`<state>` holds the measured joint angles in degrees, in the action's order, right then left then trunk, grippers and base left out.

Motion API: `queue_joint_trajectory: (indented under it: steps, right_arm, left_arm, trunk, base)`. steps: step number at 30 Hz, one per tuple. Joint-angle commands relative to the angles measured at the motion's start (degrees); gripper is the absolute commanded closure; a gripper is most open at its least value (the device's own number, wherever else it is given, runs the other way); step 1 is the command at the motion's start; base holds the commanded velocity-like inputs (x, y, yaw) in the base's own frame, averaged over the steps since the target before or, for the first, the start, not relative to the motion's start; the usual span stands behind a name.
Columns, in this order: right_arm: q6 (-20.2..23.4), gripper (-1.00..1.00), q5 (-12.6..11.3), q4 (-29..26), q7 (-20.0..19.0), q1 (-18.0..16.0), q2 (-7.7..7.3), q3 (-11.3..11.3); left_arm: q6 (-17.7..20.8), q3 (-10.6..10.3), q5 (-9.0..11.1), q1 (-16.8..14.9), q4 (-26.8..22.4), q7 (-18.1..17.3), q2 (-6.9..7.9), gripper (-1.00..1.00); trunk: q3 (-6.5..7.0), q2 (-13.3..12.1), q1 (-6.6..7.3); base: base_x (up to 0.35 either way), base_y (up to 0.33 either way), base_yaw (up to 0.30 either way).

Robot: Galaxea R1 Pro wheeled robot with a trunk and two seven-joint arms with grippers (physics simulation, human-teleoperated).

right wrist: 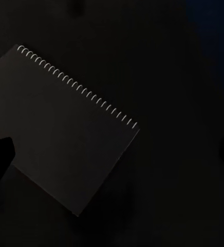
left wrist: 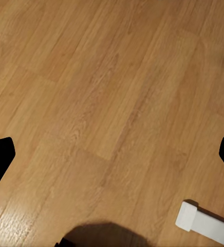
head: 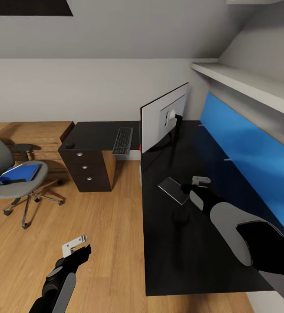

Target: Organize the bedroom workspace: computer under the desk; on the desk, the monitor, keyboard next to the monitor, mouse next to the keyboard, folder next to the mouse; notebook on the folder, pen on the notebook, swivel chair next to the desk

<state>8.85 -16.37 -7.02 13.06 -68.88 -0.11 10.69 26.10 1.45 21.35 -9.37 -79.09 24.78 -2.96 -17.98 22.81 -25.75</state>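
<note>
Nearest, the left gripper [head: 77,246] is held low over the light wood-plank floor [left wrist: 107,103], well apart from the desk; its dark fingertips sit at opposite edges of the left wrist view, so the jaws are spread and nothing is carried (it is judged to be parked out of the way).

The right gripper [head: 197,182] is extended over the large L-shaped desk with the glossy black top [head: 189,243]. Its jaws are likewise parted, and it hovers just beside the thin dark-covered spiral notebook [right wrist: 66,139], which lies flat and untouched on the desk, probably as an approach for a pick.

Farther along the same top, the wide flat monitor with the light grey back [head: 166,115] is seen standing on its stand. On the far wing, the slim dark-keyed keyboard [head: 123,140] overhangs the near edge slightly, and the small rounded black mouse [head: 69,145] rests near the corner above the dark drawer unit [head: 87,167].

Off to the left, the flat bright blue folder [head: 19,173] still lies on the seat of the grey swivel chair [head: 11,191], so stacking must presumably wait.
</note>
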Motion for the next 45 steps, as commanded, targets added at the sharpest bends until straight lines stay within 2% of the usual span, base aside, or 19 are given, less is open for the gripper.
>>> queue_joint_trajectory:
  steps: [1, 37, 45]
  right_arm:
    - [0.4, -1.00, -0.4, -0.2, 0.3, 0.0, 0.06, 0.5]
    - [0.3, -1.00, -0.5, -0.1, 0.4, 0.0, 0.37, 0.5]
    - [0.4, -1.00, -0.4, 0.0, 0.3, 0.0, 0.37, 0.5]
  left_arm:
    - [0.2, 0.0, 0.6, 0.0, -0.1, 0.4, -0.03, -1.00]
    - [0.2, 0.0, 0.6, 0.0, -0.1, 0.4, -0.03, -1.00]
    - [0.2, 0.0, 0.6, 0.0, -0.1, 0.4, -0.03, -1.00]
  trunk:
    - [-0.10, 0.1, -0.03]
    - [-0.11, 0.1, -0.03]
    - [-0.11, 0.1, -0.03]
  base:
    - [0.000, 0.000, 0.000]
    - [0.000, -0.037, 0.028]
    - [0.160, 0.000, 0.000]
